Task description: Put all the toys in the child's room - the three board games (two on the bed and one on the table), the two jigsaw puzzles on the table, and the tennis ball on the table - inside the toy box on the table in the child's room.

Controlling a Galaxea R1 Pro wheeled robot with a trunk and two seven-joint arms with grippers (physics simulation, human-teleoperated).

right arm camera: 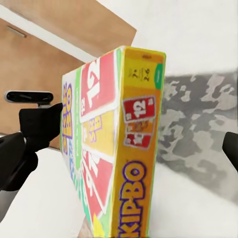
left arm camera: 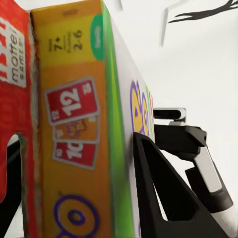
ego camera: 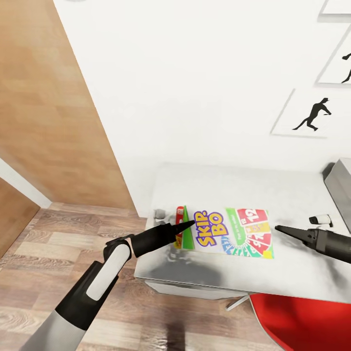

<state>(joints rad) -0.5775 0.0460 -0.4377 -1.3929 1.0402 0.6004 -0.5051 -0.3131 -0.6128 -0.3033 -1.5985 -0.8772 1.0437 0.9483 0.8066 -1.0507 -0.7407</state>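
Note:
The green, white and red SKIP-BO board game (ego camera: 224,232) hangs level a little above the pale grey table (ego camera: 219,185) and throws a shadow on it. My left gripper (ego camera: 189,226) is shut on its left end. In the left wrist view the box (left arm camera: 74,124) stands between the dark fingers (left arm camera: 158,193). My right gripper (ego camera: 279,228) sits just off the box's right end, open. One of its fingers (right arm camera: 231,148) shows beside the box end (right arm camera: 134,144). At the right edge is a grey wall, apparently the toy box (ego camera: 340,187).
A red chair seat (ego camera: 297,321) sits under the table's front right edge. A white wall with framed silhouette pictures (ego camera: 312,114) rises behind the table. A wooden door (ego camera: 53,112) and wood floor (ego camera: 58,253) lie to the left.

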